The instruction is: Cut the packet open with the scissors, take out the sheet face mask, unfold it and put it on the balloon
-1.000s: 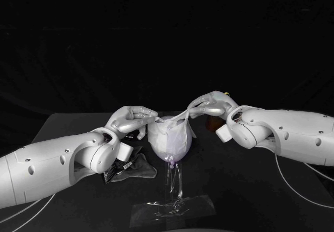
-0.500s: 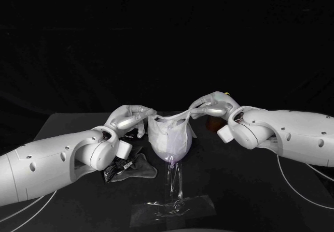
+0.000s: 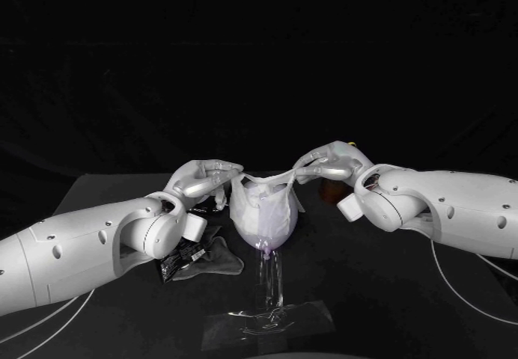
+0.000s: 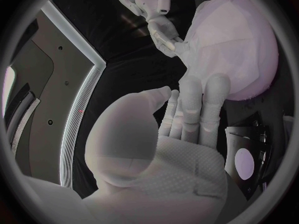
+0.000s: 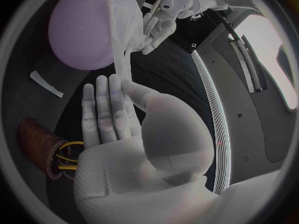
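Head view, mask (image 3: 266, 203) on balloon (image 3: 263, 241) (packet (image 3: 190, 262) print illegible)

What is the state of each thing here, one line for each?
balloon: inflated, upright on its stand.
sheet face mask: unfolded, draped on the balloon, top edge stretched taut.
left hand: holds one upper corner of the mask.
right hand: pinches the other corner.
packet: lying on the table.
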You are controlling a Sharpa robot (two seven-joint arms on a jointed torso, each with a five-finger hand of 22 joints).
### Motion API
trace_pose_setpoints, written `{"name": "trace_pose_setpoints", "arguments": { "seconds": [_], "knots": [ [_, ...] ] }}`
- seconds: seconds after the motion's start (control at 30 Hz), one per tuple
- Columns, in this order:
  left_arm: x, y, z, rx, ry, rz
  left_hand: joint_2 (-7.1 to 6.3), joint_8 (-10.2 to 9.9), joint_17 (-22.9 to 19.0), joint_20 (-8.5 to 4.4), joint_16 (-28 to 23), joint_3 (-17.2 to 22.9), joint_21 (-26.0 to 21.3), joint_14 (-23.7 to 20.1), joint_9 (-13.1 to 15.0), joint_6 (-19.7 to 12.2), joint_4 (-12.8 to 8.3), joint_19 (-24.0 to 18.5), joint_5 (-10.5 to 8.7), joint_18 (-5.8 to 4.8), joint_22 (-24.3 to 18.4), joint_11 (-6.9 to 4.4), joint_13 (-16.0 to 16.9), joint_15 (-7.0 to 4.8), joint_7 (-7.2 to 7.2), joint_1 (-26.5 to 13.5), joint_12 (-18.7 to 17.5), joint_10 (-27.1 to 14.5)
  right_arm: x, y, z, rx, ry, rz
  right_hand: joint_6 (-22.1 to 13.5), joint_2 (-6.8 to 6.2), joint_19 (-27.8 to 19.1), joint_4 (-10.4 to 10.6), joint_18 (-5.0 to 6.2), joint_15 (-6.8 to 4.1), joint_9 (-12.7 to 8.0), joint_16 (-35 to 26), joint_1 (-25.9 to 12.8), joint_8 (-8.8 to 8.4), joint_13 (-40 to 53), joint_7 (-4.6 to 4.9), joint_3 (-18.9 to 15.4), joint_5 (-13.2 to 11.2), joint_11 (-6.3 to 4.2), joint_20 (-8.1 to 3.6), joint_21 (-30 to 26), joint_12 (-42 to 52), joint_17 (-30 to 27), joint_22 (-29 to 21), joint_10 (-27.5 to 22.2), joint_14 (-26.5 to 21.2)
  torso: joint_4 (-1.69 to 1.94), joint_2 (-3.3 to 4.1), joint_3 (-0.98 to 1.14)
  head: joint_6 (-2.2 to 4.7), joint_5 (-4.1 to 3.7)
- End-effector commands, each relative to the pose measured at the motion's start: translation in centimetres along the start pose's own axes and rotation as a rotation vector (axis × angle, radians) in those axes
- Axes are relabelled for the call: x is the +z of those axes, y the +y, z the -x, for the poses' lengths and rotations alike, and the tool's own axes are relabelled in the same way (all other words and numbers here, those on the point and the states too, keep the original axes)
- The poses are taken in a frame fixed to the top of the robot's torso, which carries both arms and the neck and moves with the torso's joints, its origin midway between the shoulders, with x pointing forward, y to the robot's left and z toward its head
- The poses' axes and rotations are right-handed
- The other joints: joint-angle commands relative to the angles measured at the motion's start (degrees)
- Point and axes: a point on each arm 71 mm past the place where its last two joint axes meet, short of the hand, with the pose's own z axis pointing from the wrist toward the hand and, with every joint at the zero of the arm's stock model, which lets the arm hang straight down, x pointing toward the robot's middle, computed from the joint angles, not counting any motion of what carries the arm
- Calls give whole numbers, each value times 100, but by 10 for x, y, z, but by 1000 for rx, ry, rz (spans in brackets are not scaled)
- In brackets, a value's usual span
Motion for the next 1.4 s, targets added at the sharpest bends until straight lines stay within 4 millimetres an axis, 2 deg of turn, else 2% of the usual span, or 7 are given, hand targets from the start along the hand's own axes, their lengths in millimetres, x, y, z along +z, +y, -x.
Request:
{"name": "trace_pose_setpoints", "arguments": {
  "seconds": [0.03,0.27,0.33,0.87,1.03,1.23,1.4],
  "knots": [
    [2,0,-1,-5,4,23,3,-29,-8,-52,9,24,-37,-10,-5,-50,-58,-2,16,116,-10,-1,-4,-35,18,63,30,42,0,2,-1,2,2,17,45,0,-25,7,60,-9,5,-37,39,29,7,-14,23,23,-32,-10,20,-4,5,6,-11,29,0,0,-1,-18,-11],
    [6,3,-2,10,-3,58,8,-185,-21,-74,10,147,-126,-4,-39,-283,-120,-7,16,130,-127,-25,-5,-54,-38,142,43,176,0,2,-1,5,-1,19,45,0,-25,7,60,-9,5,-37,39,29,7,-14,23,23,-32,-10,20,-4,5,6,-11,29,4,-2,-1,-35,-12],
    [6,3,-1,13,-8,62,-3,-297,-27,-81,11,193,-135,-2,-66,-458,-127,6,16,128,-131,-32,-7,-60,-116,142,34,219,0,2,-1,5,-2,19,45,0,-25,7,60,-9,5,-37,39,29,7,-14,23,23,-32,-10,20,-4,5,6,-11,29,4,-3,-1,-34,-13],
    [11,5,2,17,-50,91,-51,-383,-44,-129,17,158,-170,13,-35,-521,8,49,14,127,-149,-125,19,-125,-110,-44,79,545,0,2,-1,10,-3,18,50,-1,-27,2,60,-12,6,-40,40,30,9,-17,25,23,-35,-11,29,-3,9,20,-6,33,3,3,-2,-45,5],
    [14,7,6,24,-84,113,-89,-390,-51,-162,21,73,-172,25,-14,-497,98,79,13,120,-133,-168,38,-161,-40,-143,115,693,-1,2,0,15,-6,18,50,-1,-27,2,60,-12,6,-40,40,30,9,-17,25,23,-35,-11,29,-3,9,20,-6,33,3,1,-1,-46,6],
    [16,9,8,31,-100,151,-244,-335,-44,-123,41,-202,-173,42,35,-305,347,118,11,92,-108,-34,42,-70,171,-429,113,745,-1,3,-1,19,-4,20,50,-1,-27,2,60,-12,6,-40,40,30,9,-17,25,23,-35,-11,29,-3,9,20,-6,33,2,4,-1,-57,16],
    [18,11,8,37,-105,178,-296,-326,-27,-67,71,-377,-180,45,55,-177,510,136,13,91,-106,21,51,-20,234,-545,125,778,-2,4,-2,21,-1,22,50,-1,-27,2,60,-12,6,-40,40,30,9,-17,25,23,-35,-11,29,-3,9,20,-6,33,3,5,0,-60,23]
  ]
}}
